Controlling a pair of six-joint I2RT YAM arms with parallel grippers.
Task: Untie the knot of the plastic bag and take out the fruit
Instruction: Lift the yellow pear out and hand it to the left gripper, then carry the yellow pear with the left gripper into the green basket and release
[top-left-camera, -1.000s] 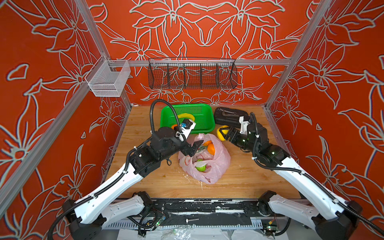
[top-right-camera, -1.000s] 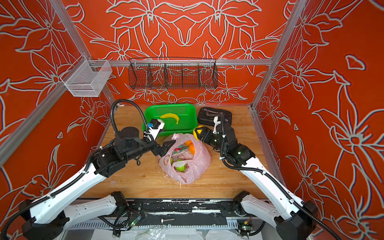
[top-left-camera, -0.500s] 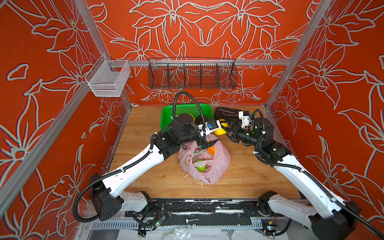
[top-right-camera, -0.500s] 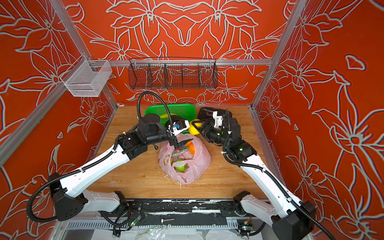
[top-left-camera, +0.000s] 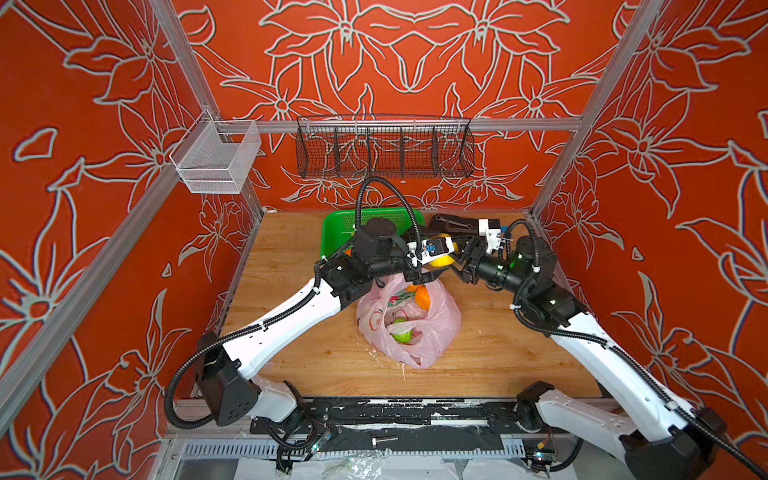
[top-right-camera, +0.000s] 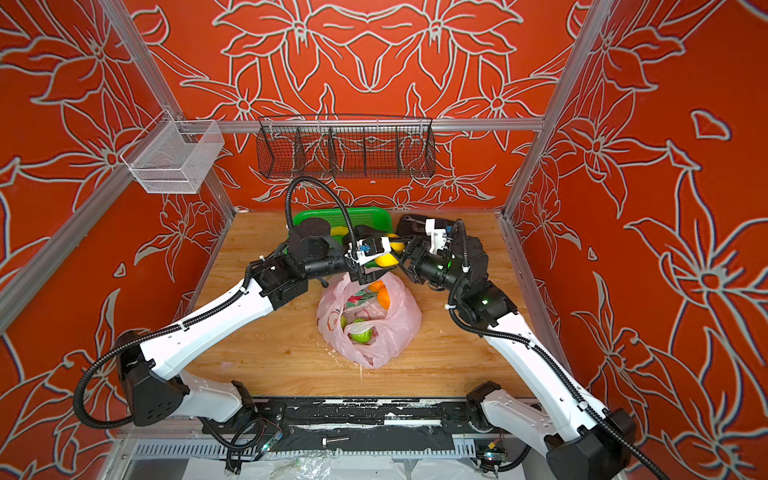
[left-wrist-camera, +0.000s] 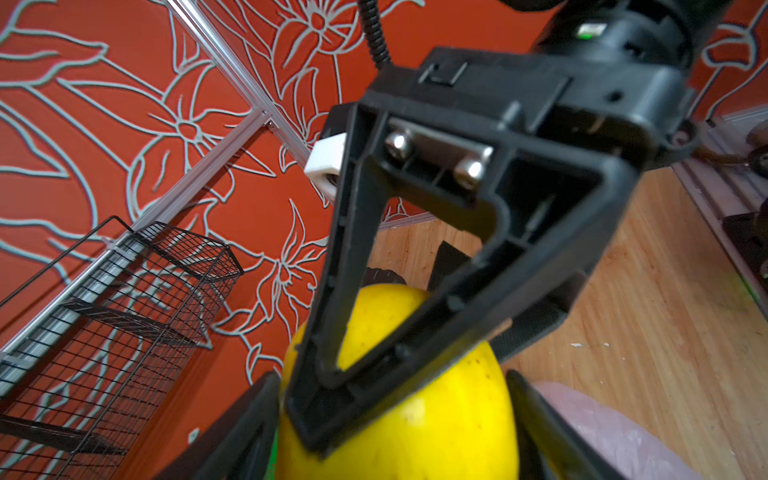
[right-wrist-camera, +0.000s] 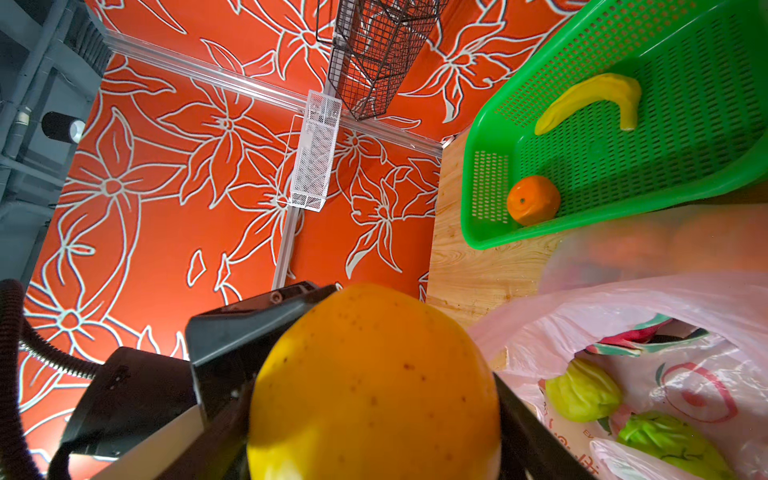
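- Fruit (right-wrist-camera: 374, 386), yellow, clamped in my right gripper (right-wrist-camera: 374, 424): prob. light, stiff, slick.
- My left gripper (left-wrist-camera: 395, 415) flanks it; clamped? can't tell.
- Best hold: widest part.

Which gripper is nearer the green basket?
Left. The left gripper sits at a corner of the green basket, on its side of the yellow fruit; the right gripper holds it from the far side.

Plastic bag (top-left-camera: 432, 332): pale pink, printed, crumpled, untied, mouth open; mid-worktop. Inside: two green fruits (right-wrist-camera: 673, 444), orange (top-left-camera: 422, 297), dragon fruit (right-wrist-camera: 623, 343) partly hidden. Yellow round fruit (top-left-camera: 442, 261): outside, held aloft over bag's far rim.
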